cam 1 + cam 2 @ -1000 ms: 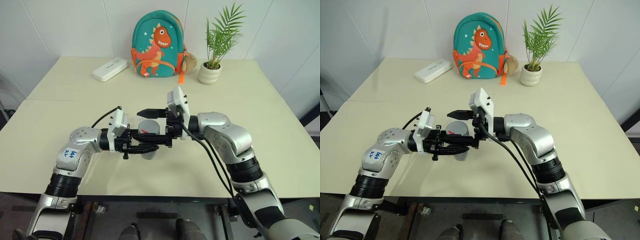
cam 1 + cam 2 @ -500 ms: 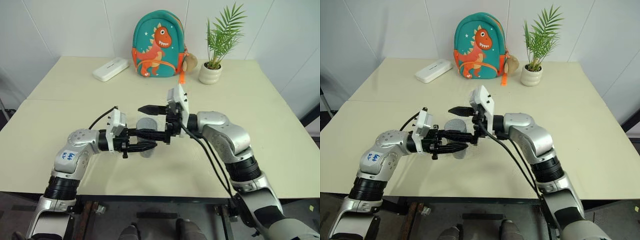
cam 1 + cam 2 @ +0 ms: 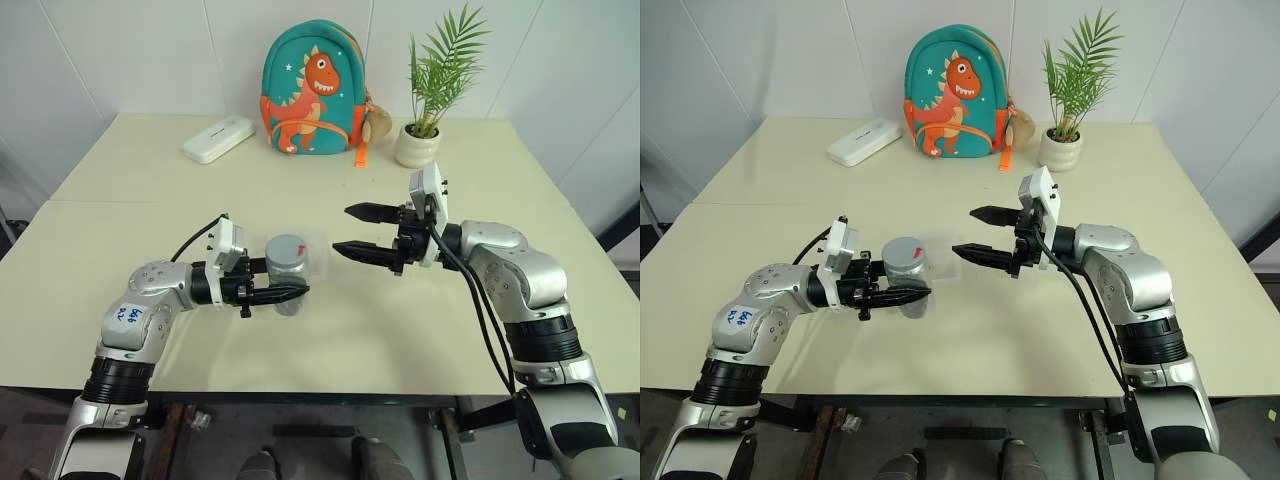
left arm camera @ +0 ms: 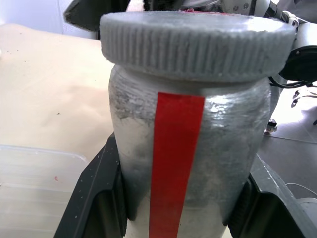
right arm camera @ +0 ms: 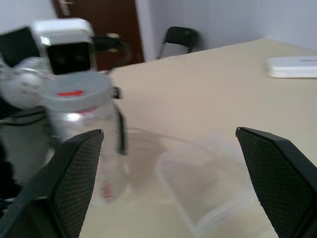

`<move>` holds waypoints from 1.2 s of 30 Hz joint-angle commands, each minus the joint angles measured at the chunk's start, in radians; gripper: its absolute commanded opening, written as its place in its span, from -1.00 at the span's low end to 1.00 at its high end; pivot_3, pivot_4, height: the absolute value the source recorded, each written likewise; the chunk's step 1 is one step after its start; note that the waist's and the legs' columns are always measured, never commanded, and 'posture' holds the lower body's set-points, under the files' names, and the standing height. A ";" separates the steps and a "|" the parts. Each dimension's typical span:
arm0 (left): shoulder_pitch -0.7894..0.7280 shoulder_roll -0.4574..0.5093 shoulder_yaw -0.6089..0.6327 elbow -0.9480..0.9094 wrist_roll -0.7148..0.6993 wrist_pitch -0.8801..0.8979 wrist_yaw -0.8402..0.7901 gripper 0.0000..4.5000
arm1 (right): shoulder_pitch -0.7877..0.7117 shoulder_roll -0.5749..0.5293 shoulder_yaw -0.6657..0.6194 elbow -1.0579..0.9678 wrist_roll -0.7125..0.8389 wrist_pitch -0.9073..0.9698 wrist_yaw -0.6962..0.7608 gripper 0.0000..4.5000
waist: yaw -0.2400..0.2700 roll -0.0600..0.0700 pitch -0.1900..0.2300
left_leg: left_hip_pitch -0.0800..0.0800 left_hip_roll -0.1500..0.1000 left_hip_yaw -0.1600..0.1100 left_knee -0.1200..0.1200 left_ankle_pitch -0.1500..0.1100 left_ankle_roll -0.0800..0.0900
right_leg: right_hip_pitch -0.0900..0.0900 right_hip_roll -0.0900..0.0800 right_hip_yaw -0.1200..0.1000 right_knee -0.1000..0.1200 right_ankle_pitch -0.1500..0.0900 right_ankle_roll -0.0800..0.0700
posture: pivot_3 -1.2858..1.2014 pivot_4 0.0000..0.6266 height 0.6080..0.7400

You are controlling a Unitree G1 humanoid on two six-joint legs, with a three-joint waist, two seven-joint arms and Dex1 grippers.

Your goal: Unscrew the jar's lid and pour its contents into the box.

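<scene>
The jar [image 3: 287, 272] is small and silvery with a red stripe. It is held upright in the air just left of the table's middle, and my left gripper [image 3: 296, 291] is shut on its body from the left. The grey lid [image 3: 285, 247] sits on top of it; up close its ribbed rim [image 4: 195, 42] shows. The jar's wall hides the contents. The clear box [image 3: 316, 251] lies on the table right behind the jar. My right gripper [image 3: 341, 230] hangs open a short way to the jar's right. It points at the jar with nothing between its fingers [image 5: 74, 183].
A teal dinosaur backpack [image 3: 312, 88] stands at the back of the table. A potted plant [image 3: 418, 147] is to its right and a flat white case [image 3: 219, 138] to its left. The table's front edge [image 3: 330, 385] runs below both arms.
My right gripper, which had its open fingers around the lid, has drawn away to the right, still open. The lid stays on the jar. My left gripper keeps its grip.
</scene>
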 commanded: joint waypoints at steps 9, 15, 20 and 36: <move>-0.002 0.012 0.020 -0.043 -0.008 -0.017 0.011 -0.12 | -0.059 0.139 0.126 -0.147 0.006 0.058 -0.079 1.00 | 0.000 0.000 0.000 | 0.000 0.000 0.000 0.000 0.000 0.000 | 0.000 0.000 0.000 0.001 0.000 0.000 | 0.03 -0.52 1.00; -0.007 0.010 0.016 -0.038 -0.012 -0.015 0.010 -0.12 | -0.128 0.233 0.175 -0.059 -0.073 0.005 -0.140 1.00 | 0.001 0.000 0.000 | 0.000 0.000 0.000 0.000 0.000 0.000 | 0.000 0.000 0.000 0.001 0.000 0.000 | 0.03 -0.52 1.00; -0.019 0.002 0.014 -0.045 -0.014 -0.015 0.016 -0.12 | -0.160 0.282 0.181 -0.008 -0.109 -0.024 -0.163 1.00 | 0.004 0.000 0.000 | 0.000 0.000 0.000 0.000 0.000 0.000 | 0.000 0.000 0.000 0.001 0.000 0.000 | 0.03 -0.52 1.00; -0.016 0.000 0.013 -0.052 -0.020 -0.021 0.027 -0.12 | -0.109 0.097 0.028 0.031 -0.058 -0.024 -0.095 1.00 | 0.006 0.000 0.000 | 0.000 0.000 0.000 0.000 0.000 0.000 | 0.000 0.000 0.000 0.001 0.000 0.000 | 0.03 -0.52 1.00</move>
